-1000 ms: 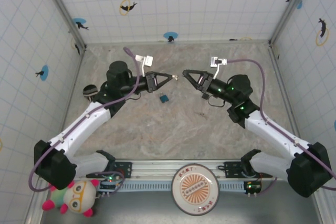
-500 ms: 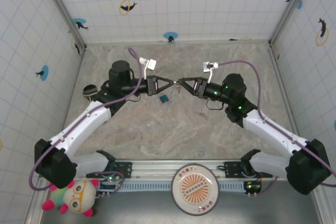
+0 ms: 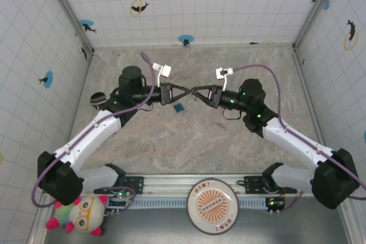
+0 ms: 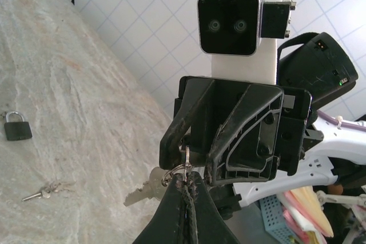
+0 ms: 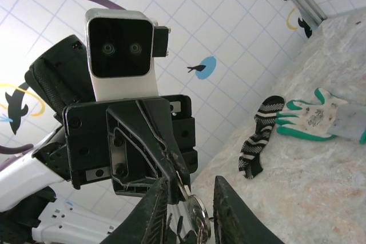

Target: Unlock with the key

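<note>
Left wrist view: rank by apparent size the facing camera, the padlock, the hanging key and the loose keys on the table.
1. facing camera
2. hanging key and padlock: about alike. The key hangs nearer the lens, so I won't rank them.
3. loose keys, smallest

Small silvery key [image 4: 146, 190] on a thin ring [image 4: 174, 174], pinched at the closed tips of the left tool [image 4: 186, 181]. Hangs clear of the counter [image 4: 68, 95], blade slanting down and to the left. Sits between the parted fingers of the right tool [image 4: 191, 165]. Small padlock [image 4: 17, 127] flat on the counter, shackle closed, well apart from the key. Second small key [image 4: 41, 192] loose on the counter near the padlock.
</note>
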Robot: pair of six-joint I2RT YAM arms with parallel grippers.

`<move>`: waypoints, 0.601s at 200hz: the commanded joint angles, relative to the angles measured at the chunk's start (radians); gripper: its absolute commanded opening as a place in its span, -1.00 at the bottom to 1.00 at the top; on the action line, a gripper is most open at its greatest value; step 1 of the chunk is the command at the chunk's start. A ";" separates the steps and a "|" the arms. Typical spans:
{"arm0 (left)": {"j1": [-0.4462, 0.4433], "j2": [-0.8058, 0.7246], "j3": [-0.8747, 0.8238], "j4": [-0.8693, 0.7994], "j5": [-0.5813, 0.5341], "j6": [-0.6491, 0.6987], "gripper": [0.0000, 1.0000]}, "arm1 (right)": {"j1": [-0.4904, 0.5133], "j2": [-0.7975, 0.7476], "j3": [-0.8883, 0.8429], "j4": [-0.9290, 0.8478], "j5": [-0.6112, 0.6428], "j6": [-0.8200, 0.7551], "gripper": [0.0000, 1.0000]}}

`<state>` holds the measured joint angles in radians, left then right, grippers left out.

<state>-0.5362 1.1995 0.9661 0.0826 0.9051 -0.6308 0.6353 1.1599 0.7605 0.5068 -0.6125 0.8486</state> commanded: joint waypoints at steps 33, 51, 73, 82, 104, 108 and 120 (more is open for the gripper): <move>-0.005 -0.005 0.014 0.018 0.013 0.021 -1.00 | -0.010 -0.029 0.036 -0.061 -0.040 -0.049 -0.47; -0.005 0.000 0.016 0.018 0.015 0.022 -1.00 | -0.018 -0.051 0.029 -0.073 -0.043 -0.057 -0.63; -0.005 0.006 0.020 0.019 0.021 0.022 -1.00 | -0.018 -0.058 0.033 -0.090 -0.057 -0.069 -0.86; -0.005 0.007 0.022 0.018 0.023 0.022 -1.00 | -0.015 -0.057 0.036 -0.090 -0.064 -0.073 -0.93; -0.004 0.009 0.026 0.020 0.031 0.022 -1.00 | -0.005 -0.050 0.043 -0.104 -0.071 -0.092 -1.00; -0.005 0.009 0.027 0.021 0.031 0.021 -1.00 | -0.003 -0.049 0.045 -0.106 -0.073 -0.096 -1.00; -0.005 0.009 0.026 0.022 0.027 0.019 -0.95 | 0.000 -0.048 0.045 -0.111 -0.070 -0.103 -1.00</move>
<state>-0.5362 1.2007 0.9661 0.0826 0.9279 -0.6277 0.6205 1.1233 0.7609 0.4110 -0.6556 0.7792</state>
